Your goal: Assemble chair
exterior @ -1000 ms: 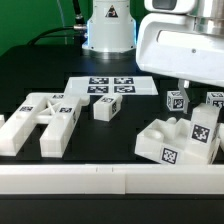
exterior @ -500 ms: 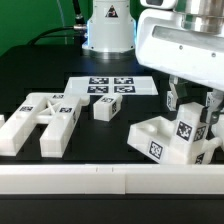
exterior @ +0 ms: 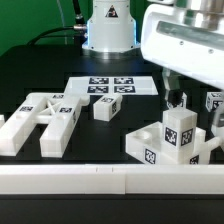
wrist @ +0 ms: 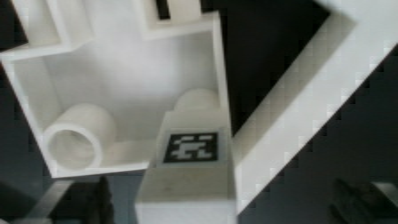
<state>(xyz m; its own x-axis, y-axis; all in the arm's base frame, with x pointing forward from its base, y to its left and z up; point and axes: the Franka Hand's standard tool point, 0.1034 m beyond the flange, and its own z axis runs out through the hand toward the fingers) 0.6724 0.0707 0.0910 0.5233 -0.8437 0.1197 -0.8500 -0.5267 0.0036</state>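
While the gripper point(exterior: 190, 102) is letting go, its jaws are standing wide and clear of the leg point(exterior: 180, 131) that they were clamping a moment ago. Directly beneath the gripper, the leg is standing upright on the seat block point(exterior: 150, 152) (apparently lodged in a corner socket), but it is still being screwed in.

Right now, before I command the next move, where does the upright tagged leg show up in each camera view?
Exterior view: the leg stands upright on the seat block, low on the exterior view's right, with its tag facing the camera.
Wrist view: the leg is near the picture's centre, tag showing, with the seat block beside it.
Shared landmark: the seat block that carries the leg.
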